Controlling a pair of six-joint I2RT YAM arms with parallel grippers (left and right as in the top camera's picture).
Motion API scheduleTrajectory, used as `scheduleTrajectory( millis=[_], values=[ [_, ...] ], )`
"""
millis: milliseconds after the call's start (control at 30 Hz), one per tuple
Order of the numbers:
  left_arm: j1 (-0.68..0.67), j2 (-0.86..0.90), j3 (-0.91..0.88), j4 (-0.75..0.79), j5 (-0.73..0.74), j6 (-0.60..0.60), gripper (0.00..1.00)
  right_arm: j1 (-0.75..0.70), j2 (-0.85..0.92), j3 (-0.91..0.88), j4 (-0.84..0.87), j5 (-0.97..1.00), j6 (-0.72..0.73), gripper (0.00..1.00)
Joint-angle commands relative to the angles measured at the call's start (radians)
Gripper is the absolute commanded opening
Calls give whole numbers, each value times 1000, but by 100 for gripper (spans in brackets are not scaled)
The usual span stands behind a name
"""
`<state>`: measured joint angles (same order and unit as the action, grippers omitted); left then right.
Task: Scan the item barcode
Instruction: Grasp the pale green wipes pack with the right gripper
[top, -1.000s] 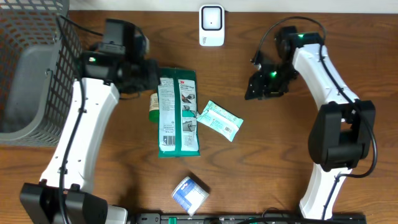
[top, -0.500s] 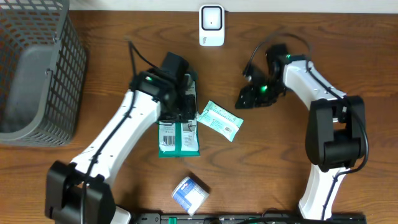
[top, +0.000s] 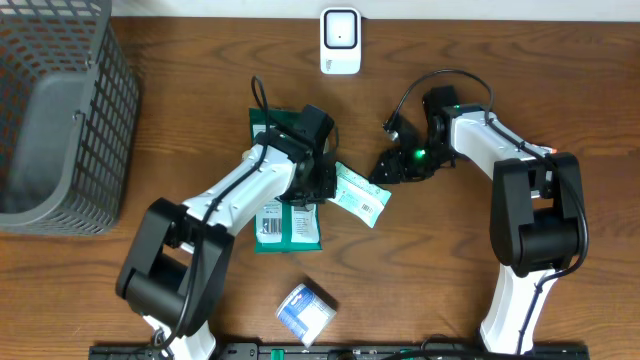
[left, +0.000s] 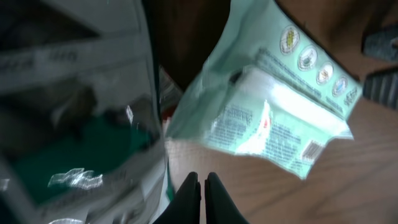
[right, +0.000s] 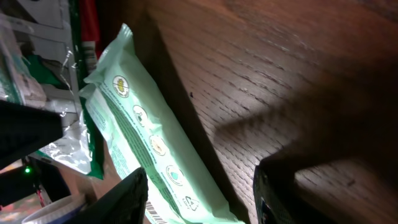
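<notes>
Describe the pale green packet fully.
The pale green packet is a soft plastic pouch with a white label panel, a row of round icons along one edge and a barcode near a corner. It lies flat and skewed on the wooden table, one end apparently meeting the dark green pack; nothing grips it.

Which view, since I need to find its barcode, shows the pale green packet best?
The left wrist view: the packet looms large, printed face and corner barcode visible, though blurred. Overhead shows it small; the right wrist sees it at a slant.
</notes>
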<state>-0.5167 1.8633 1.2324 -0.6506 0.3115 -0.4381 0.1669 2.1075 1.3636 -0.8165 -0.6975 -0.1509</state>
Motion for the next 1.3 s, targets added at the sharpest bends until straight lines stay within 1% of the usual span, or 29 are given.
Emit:
scheduleTrajectory(
  millis=[0, 233, 433, 500, 900, 1067, 1267],
  values=[
    [-2, 31, 1, 21, -9, -13, 7, 5, 5, -32, 25, -27, -11, 52],
    [-21, 124, 1, 73, -8, -13, 7, 5, 5, -88, 76, -129, -15, 52],
    [-24, 152, 1, 89, -8, -13, 7, 5, 5, -121, 72, -345, -76, 51],
    [-24, 151, 1, 96, -8, -13, 7, 5, 5, -121, 77, -376, -83, 50],
    [-24, 151, 1, 114, -8, -12, 7, 35, 5, -125, 84, -371, -91, 48],
    [-24, 151, 1, 114, -8, -13, 7, 71, 5, -138, 105, -299, -91, 47],
    [-24, 151, 1, 113, -8, -13, 7, 99, 5, -138, 133, -298, -90, 40]
  ],
)
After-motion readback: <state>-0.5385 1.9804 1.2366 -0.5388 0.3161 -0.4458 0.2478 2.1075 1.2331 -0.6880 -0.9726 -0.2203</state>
